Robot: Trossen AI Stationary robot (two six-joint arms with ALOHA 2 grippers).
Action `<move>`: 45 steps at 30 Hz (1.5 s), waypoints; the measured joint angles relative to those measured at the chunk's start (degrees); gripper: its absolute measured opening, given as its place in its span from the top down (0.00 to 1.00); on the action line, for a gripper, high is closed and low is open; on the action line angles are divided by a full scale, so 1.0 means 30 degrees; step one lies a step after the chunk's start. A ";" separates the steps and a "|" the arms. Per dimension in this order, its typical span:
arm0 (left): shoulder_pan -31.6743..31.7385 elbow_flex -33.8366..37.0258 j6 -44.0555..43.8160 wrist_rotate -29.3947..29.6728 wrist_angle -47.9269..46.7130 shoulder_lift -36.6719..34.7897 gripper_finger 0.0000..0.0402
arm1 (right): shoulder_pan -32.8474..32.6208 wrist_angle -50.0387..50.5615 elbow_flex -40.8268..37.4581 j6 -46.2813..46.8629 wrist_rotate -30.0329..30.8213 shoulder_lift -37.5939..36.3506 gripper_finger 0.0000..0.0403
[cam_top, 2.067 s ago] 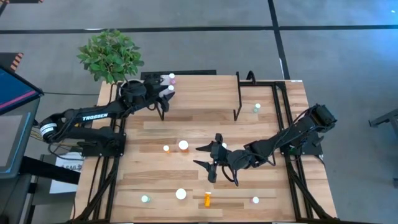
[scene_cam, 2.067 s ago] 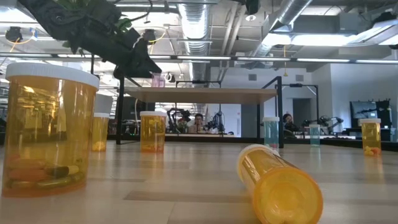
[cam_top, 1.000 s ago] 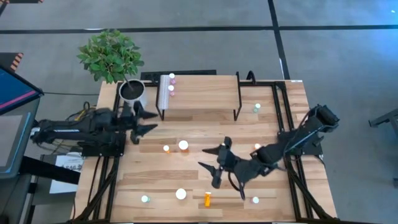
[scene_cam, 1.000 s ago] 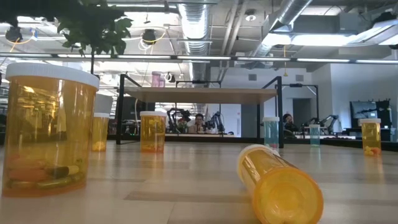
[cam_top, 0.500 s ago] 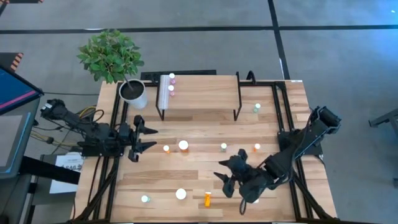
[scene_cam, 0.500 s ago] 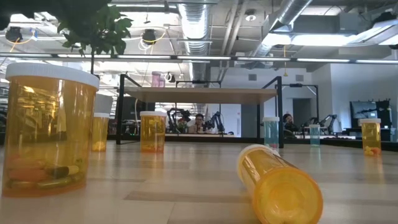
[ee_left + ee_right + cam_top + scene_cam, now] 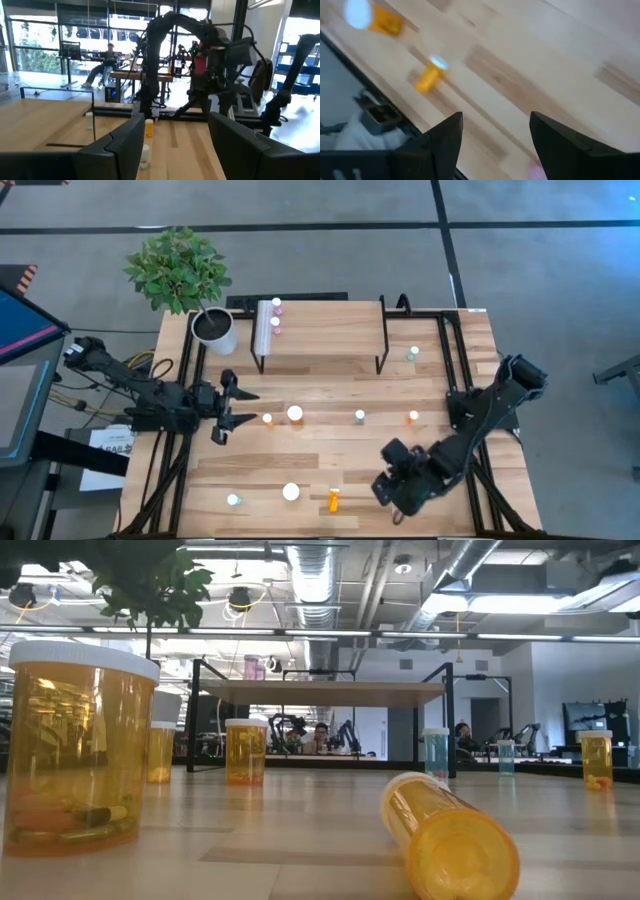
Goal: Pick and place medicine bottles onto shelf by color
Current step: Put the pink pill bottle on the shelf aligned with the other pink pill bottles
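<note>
The shelf [image 7: 320,330] stands at the table's far middle with two pink bottles [image 7: 276,313] on its left end; they also show in the low view [image 7: 252,667]. Other bottles stand loose on the table: a small orange one [image 7: 267,419], a wide white-capped one [image 7: 296,414], a green one [image 7: 360,417], an orange one [image 7: 412,417]. An orange bottle [image 7: 334,500] lies on its side near the near edge. My left gripper [image 7: 235,408] is open and empty at the table's left edge. My right gripper [image 7: 388,492] is open and empty, low over the near edge right of the lying bottle [image 7: 427,75].
A potted plant [image 7: 212,328] stands at the far left corner. More bottles stand about: a teal one [image 7: 412,353] right of the shelf, a teal one [image 7: 233,500] and a wide white-capped one [image 7: 291,492] near the near edge. Bare wood lies between shelf and middle row.
My left gripper has moved from beside the plant pot toward the near edge along the table's left side, staying open. My right gripper has gone from the table's middle toward the near edge and somewhat right. It now covers the spot where a pink bottle stood.
</note>
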State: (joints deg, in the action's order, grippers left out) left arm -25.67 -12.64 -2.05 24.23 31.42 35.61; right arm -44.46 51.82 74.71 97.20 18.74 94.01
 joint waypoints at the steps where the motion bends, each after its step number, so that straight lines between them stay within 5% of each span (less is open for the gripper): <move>1: 0.0000 0.0000 -0.0086 -0.0003 -0.0021 0.0140 0.48 | -0.0314 0.0502 0.0009 0.0523 -0.0066 -0.0013 0.37; 12: 0.0000 -0.0007 -0.0508 0.0022 0.1017 0.1374 0.48 | -0.3470 0.1107 -0.0012 0.0704 -0.0938 0.0302 0.37; 29: 0.0000 -0.0015 -0.0180 -0.1421 0.1297 0.1388 0.48 | -0.2997 0.1165 -0.0020 0.0238 -0.3738 0.2230 0.37; 40: 0.0000 -0.0015 -0.0194 -0.1399 0.1145 0.1388 0.48 | -0.3136 0.0833 -0.0020 0.0245 -0.3728 0.2216 0.37; 45: 0.0000 -0.0015 -0.0209 -0.1352 0.0718 0.1388 0.48 | -0.4040 0.0846 -0.0020 0.0932 -0.2116 0.2216 0.37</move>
State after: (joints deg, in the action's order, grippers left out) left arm -25.67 -12.69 -2.68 20.17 33.57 39.77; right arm -56.58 54.36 74.65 99.99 12.39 100.66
